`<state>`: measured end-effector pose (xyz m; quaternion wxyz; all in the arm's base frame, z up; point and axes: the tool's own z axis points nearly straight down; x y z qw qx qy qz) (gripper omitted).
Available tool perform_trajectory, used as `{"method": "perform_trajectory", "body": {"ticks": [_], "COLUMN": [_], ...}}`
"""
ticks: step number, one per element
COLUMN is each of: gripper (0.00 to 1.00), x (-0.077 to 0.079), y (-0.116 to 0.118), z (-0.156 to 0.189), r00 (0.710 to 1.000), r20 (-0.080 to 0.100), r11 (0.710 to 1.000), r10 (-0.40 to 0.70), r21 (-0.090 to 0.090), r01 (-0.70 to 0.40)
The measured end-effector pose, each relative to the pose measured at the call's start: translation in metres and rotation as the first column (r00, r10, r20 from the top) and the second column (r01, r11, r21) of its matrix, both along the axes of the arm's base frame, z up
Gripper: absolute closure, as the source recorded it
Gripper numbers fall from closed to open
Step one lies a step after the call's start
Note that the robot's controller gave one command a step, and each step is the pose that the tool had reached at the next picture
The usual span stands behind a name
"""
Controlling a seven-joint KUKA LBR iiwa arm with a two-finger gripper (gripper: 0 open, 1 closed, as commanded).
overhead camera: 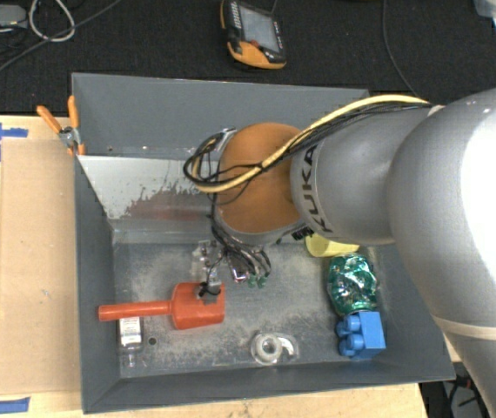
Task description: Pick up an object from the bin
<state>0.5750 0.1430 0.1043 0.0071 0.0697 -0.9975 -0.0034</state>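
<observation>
Directly over the wide end of the orange handled tool (197, 307): gripper (206, 287) poised low, presumably because that bulky part offers the surest grip; whether spread or closed, cannot tell. Right of the tool, a silvery ring (270, 347).

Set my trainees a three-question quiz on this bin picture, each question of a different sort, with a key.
1. True or false: the blue block lies just below the green bag in the view.
2. Which thing is nearest the end effector? A) orange tool B) silver ring C) blue block
3. Fill in: the arm reaches in from the view's ____.
Key: 1 true; 2 A; 3 right.
</observation>
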Motion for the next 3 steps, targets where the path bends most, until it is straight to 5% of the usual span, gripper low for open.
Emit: {"method": "perform_trajectory", "body": {"ticks": [1,3], "gripper": [1.00,1.00], "x": [0.020,0.015], "y": [-0.014,-0.008], "z": [0.057,0.121], "r00": [1.000,0.999], "r20": [-0.003,-0.001], "r11": [1.000,0.999], "r10": [0.027,-0.039], "r21": [-0.001,-0.002], "r01": [-0.027,0.039]}}
